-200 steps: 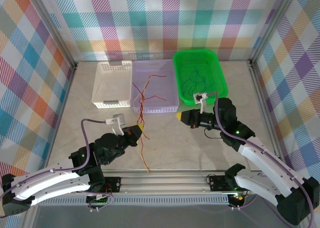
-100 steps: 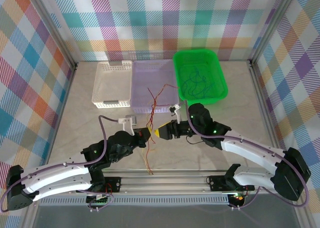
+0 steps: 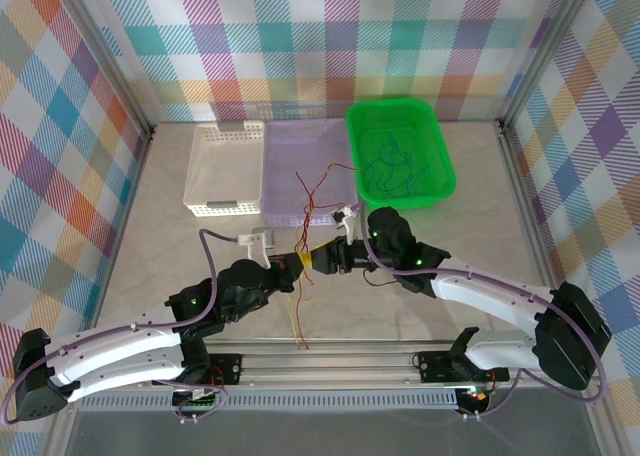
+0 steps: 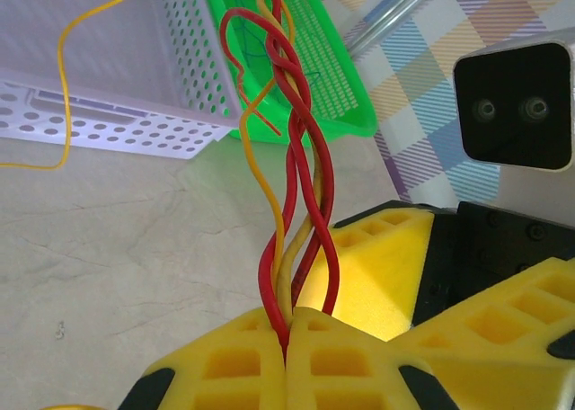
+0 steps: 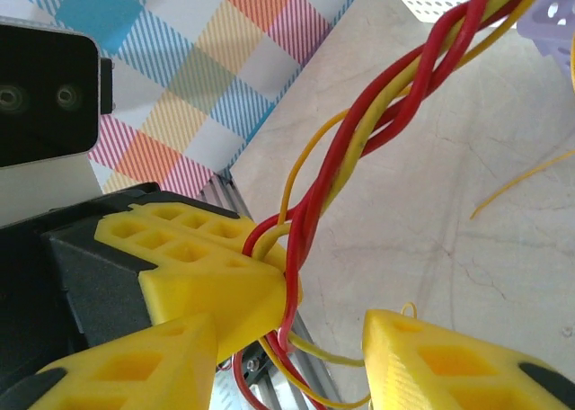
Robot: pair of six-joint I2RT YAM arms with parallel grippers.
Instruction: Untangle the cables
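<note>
A twisted bundle of red and yellow cables (image 3: 303, 201) runs from the lilac basket (image 3: 310, 136) down toward the table's near edge. My left gripper (image 3: 291, 265) is shut on this bundle (image 4: 292, 140), the strands rising out of its closed yellow pads (image 4: 287, 325). My right gripper (image 3: 314, 260) sits right against it from the right. It is open, with the strands (image 5: 395, 95) passing through the gap between its fingers (image 5: 289, 334). Thin blue and green cables (image 3: 395, 166) lie in the green tray (image 3: 400, 104).
A white basket (image 3: 225, 166) stands left of the lilac one at the back. The metal rail (image 3: 330, 356) runs along the near edge, and the bundle's loose end (image 3: 300, 336) trails onto the table just before it. Aluminium posts frame both sides.
My right gripper has swung left from beside the green tray to meet the left gripper at the bundle. The left gripper has shifted slightly right and forward, still holding the bundle.
</note>
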